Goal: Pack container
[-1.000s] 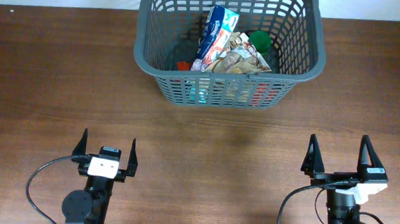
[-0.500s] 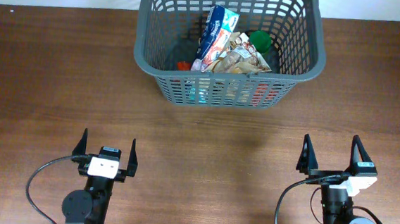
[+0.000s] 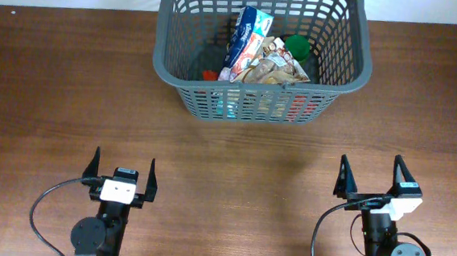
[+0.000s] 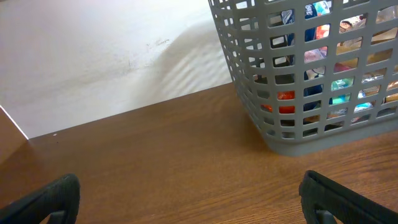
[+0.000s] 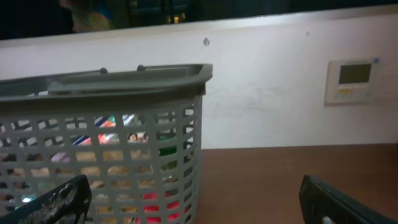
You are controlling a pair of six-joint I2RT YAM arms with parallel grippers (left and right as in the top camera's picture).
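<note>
My right hand (image 3: 370, 172) has slid a little to its own left and settled lower on its base, fingers spread wide and holding nothing. My left hand (image 3: 123, 167) has not stirred. It sits parked with its fingers just as wide, and it is empty too.

The container (image 3: 206, 99) stands well ahead of both hands, out past a bare stretch of tabletop (image 3: 234, 169). It is forward and to the right of my left hand, forward and to the left of my right. Nothing about it has moved. Inside, a blue and white packet (image 3: 250, 31) leans on end, with a crinkled snack bag (image 3: 278, 65) beside it and something green (image 3: 298, 44) behind. Red and teal bits show through the slots in the near wall.

I see no loose item on the tabletop near either hand — nothing waiting to go in. With both hands pulled back, spread and empty, I judge the packing done or very nearly so. The small shift on my right looks like settling into rest, not the start of a new reach.
</note>
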